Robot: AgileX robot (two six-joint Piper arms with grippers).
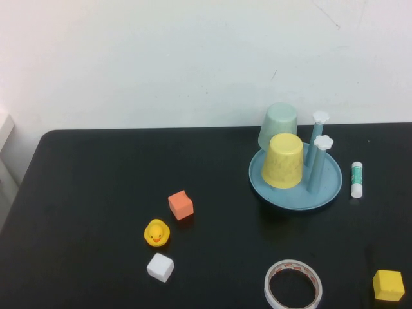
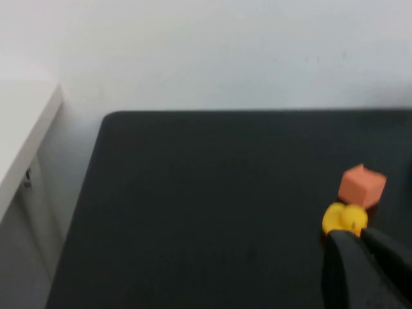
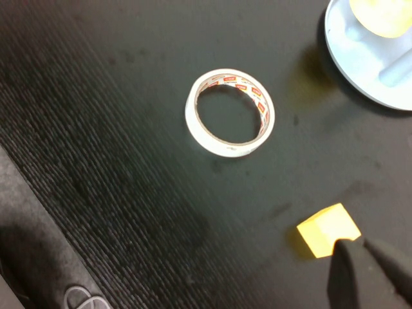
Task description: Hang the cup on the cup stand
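The pale mint-green cup sits upside down and slightly tilted at the back of the cup stand, behind an upside-down yellow cup. Two blue pegs with white flower caps stand free on the stand's right side. No arm shows in the high view. My left gripper is shut and empty, well above the table's left part, near a yellow duck. My right gripper is shut and empty beside a yellow cube. The stand's rim also shows in the right wrist view.
On the black table lie an orange cube, a yellow duck, a white cube, a tape roll, a yellow cube and a glue stick. A white wall is behind.
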